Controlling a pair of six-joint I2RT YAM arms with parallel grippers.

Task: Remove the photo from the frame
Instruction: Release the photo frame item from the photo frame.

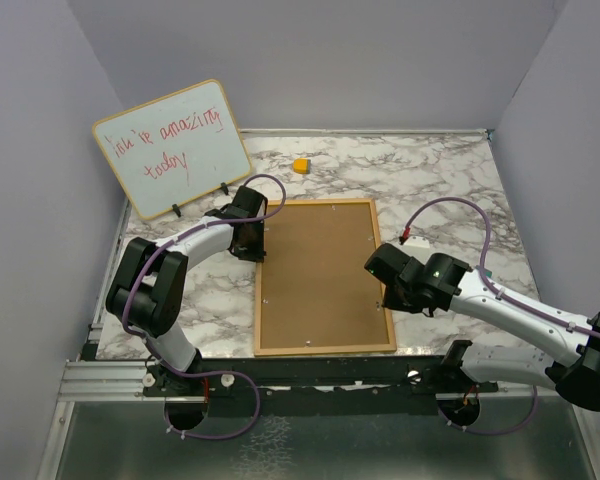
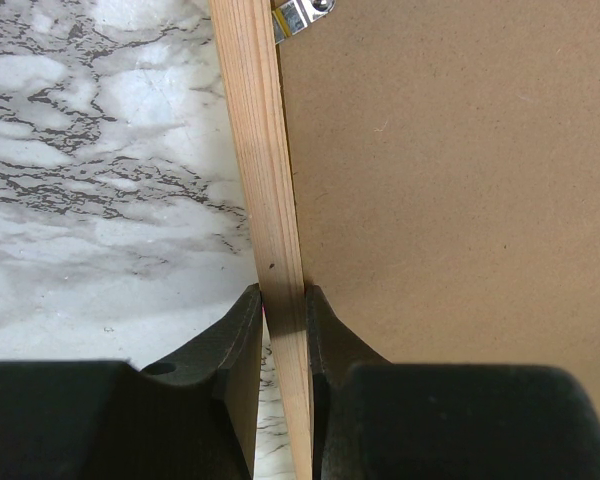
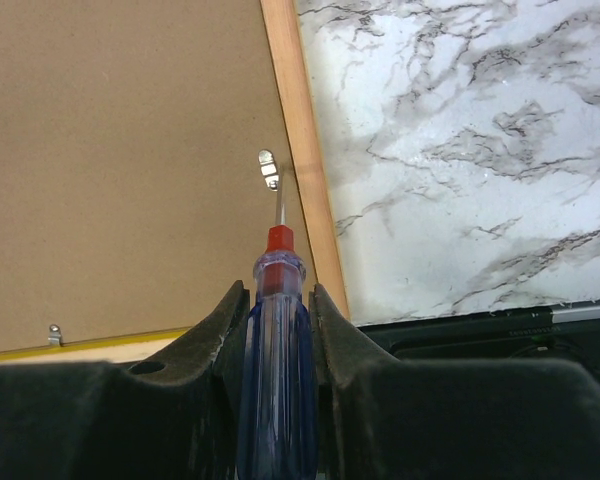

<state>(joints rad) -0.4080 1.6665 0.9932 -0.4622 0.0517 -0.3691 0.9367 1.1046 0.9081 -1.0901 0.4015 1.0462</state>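
The frame (image 1: pixel 325 275) lies face down on the marble bench (image 1: pixel 440 170), brown backing up, its long axis running away from the arm bases. The left claw (image 2: pixel 283 300) is nearly closed, pinching the frame's left wooden rail between its fingers. The right claw (image 3: pixel 278 295) grips a blue-handled screwdriver (image 3: pixel 275 350), whose tip points straight ahead at a metal clip (image 3: pixel 269 168) just inside the frame's right rail.

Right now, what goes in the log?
left tool: grips frame | right tool: holds screwdriver, tip at clip | frame: back up
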